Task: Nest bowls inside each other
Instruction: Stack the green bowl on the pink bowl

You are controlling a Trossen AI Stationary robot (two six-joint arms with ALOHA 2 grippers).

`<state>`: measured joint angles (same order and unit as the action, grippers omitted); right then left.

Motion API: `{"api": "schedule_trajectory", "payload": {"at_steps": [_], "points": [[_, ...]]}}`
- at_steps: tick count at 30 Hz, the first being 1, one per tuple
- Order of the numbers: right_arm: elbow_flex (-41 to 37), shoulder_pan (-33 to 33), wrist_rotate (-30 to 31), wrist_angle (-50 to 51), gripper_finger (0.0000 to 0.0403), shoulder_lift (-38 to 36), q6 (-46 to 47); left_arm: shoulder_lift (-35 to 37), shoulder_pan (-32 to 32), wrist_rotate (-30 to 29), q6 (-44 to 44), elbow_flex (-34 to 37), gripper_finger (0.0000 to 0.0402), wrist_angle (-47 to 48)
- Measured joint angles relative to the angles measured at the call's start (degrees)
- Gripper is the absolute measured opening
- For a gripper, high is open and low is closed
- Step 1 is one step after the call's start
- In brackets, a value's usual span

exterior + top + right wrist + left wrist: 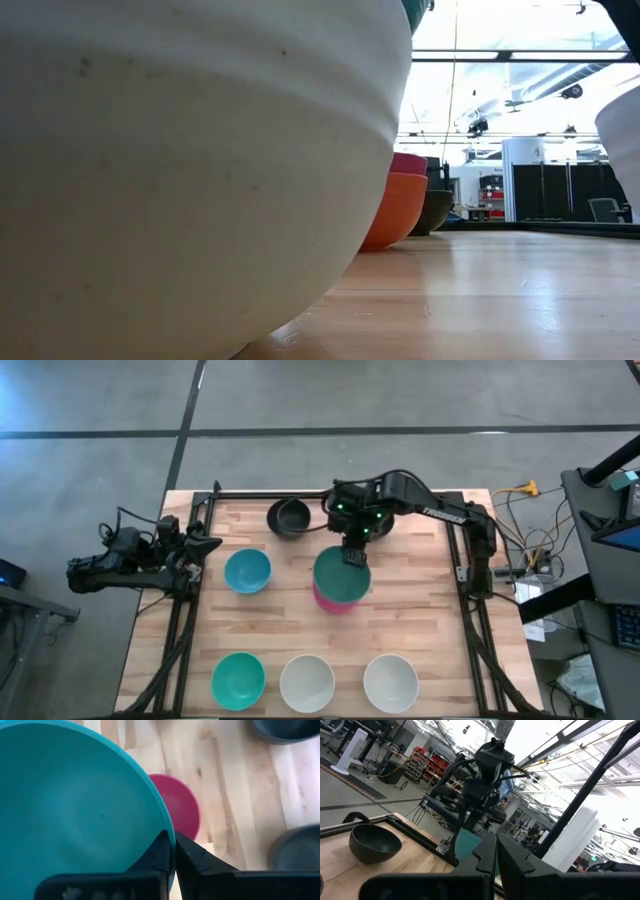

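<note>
Teal bowl (341,572) pinched by its rim in shut right jaws (354,556), above magenta bowl (334,600) (left jaws (205,544) shut, empty); needed centring before release.

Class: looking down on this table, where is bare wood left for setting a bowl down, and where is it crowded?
Bare wood lies right of the teal bowl that the right gripper holds over the magenta bowl, and between that stack and the front row. Crowded: the front row, teal, white, white.
</note>
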<state>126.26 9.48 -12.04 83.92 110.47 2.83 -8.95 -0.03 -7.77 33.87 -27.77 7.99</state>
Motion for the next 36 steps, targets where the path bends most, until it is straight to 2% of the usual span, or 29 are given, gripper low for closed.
{"api": "schedule_trajectory", "payload": {"at_steps": [4, 22, 27, 36], "points": [[0.0, 0.0, 2.2, -0.3, 0.0009, -1.2, 2.1, 0.0, 0.0, 0.0, 0.0, 0.0, 0.0000, 0.0], [-1.3, -0.1, 0.6, -0.1, 0.0009, -0.6, 6.0, 0.0, 0.0, 0.0, 0.0, 0.0, 0.0000, 0.0], [-5.4, -0.1, -3.6, -0.3, 0.0009, -0.6, 6.4, 0.0, 0.0, 0.0, 0.0, 0.0, 0.0000, 0.0], [-16.8, 1.0, -3.5, -4.1, 0.0009, -0.5, 7.8, 0.0, 0.0, 0.0, 0.0, 0.0, 0.0000, 0.0]]}}
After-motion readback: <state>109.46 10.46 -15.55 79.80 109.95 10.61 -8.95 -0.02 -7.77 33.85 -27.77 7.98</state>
